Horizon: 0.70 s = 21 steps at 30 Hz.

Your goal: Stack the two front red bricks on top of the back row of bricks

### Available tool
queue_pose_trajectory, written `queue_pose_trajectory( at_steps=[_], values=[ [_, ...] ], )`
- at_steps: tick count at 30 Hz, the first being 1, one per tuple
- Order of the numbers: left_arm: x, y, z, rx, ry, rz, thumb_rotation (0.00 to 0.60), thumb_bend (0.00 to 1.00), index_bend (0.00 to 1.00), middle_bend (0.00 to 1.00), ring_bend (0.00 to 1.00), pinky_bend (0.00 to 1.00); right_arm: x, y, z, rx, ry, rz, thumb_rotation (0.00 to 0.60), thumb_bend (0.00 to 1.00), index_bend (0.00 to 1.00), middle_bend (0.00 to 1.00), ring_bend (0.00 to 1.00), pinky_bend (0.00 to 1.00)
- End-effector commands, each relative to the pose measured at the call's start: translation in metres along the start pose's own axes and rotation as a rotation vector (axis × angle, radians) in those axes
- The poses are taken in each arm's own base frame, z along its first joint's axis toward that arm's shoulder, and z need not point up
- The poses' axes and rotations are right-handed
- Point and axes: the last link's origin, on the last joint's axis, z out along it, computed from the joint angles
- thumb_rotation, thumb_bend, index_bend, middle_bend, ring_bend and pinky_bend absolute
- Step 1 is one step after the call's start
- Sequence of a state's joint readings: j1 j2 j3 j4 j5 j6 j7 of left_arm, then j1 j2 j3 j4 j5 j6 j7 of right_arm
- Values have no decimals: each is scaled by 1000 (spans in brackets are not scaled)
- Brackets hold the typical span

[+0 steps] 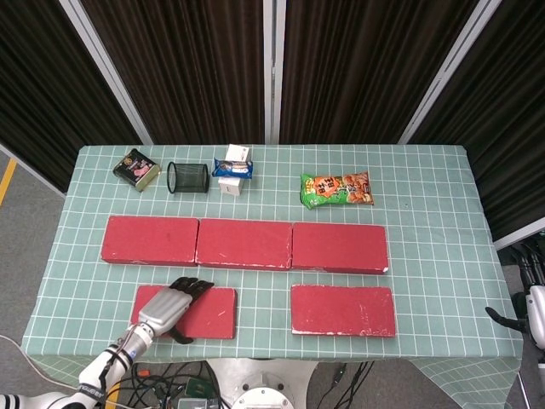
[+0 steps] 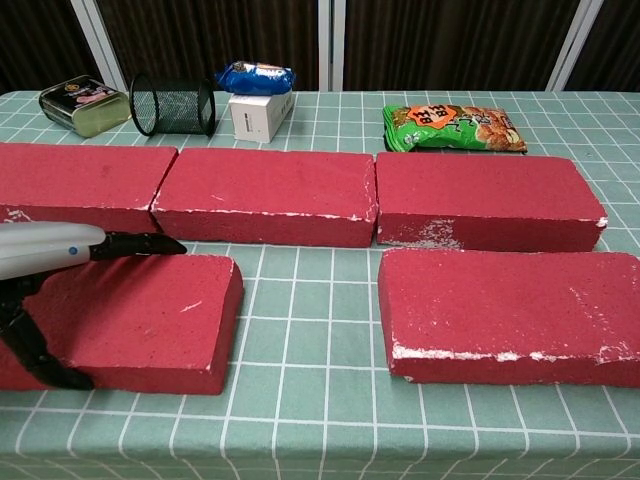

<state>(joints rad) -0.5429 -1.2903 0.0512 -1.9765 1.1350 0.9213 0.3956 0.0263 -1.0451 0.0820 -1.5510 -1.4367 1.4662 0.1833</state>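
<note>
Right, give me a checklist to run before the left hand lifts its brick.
1. Left hand on front-left brick: ok, fingers over the back edge, thumb at the front.
2. Brick off the table: cannot tell.
3. Back row top free of objects: ok.
4. Right hand out of the way: ok, past the table's right edge.
5. Front-right brick untouched: ok.
6. Mesh cup behind the row, apart from it: ok.
</note>
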Motion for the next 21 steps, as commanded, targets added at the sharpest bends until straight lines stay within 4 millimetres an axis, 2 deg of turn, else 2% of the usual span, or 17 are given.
queue_pose_trajectory(
  at_steps=[1,9,12,16,21],
  values=[
    [-1,0,-1,1,-8,-4,600,13,35,126,68,0,0,0,0,-1,1,0,600,13,0,0,0,0],
    [8,4,-8,-13,27,12,600,54,35,137,83,0,0,0,0,-4,6,-1,600,13,0,0,0,0],
    [20,8,-14,-24,72,22,600,55,35,137,83,0,1,1,0,-6,9,-1,600,14,0,0,0,0],
    [47,9,-18,-35,133,69,600,55,35,137,83,0,3,0,1,-6,10,-2,600,14,0,0,0,0],
    [81,8,-4,-63,196,76,600,55,42,144,83,0,2,0,1,1,9,1,600,15,0,0,0,0]
  ],
)
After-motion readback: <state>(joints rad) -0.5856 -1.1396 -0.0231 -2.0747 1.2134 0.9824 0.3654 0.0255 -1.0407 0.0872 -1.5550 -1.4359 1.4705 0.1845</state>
